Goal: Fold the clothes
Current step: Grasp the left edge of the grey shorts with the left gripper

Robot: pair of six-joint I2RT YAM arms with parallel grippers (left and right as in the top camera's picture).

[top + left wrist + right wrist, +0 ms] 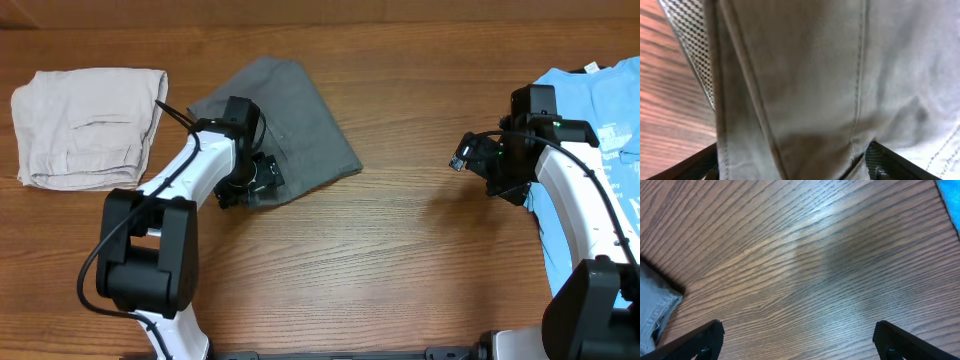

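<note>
On table (400,260), left of centre in overhead: dark-grey shorts (290,115), lying in a rough wedge, narrow end toward far edge. Further left, pale beige folded garment (85,125), near shorts but not touching. At far right edge, light-blue T-shirt (600,100), well apart from shorts. Down on near-left edge of shorts: left gripper (250,180), white arm (185,170) reaching in from front-left. Black cable (175,115) looping off that arm across gap between beige garment and shorts. Left wrist view almost all grey cloth, stitched seams running top to bottom, strip of mesh lining (690,45) exposed at upper left, bare wood beyond it. Of left gripper there, only dark fingers (695,167) at both bottom corners, spread wide, cloth lying across gap between them; apart, not clamped on anything. Cannot tell whether fingertips reach table under cloth. Over bare table right of centre: right gripper (465,158), between shorts and T-shirt, touching neither. Right wrist view mostly wood grain; right fingers (700,340) at both bottom corners, wide apart, nothing between. At left border of that view, hemmed corner of shorts (652,315); at top right corner, sliver of blue T-shirt (951,192).
</note>
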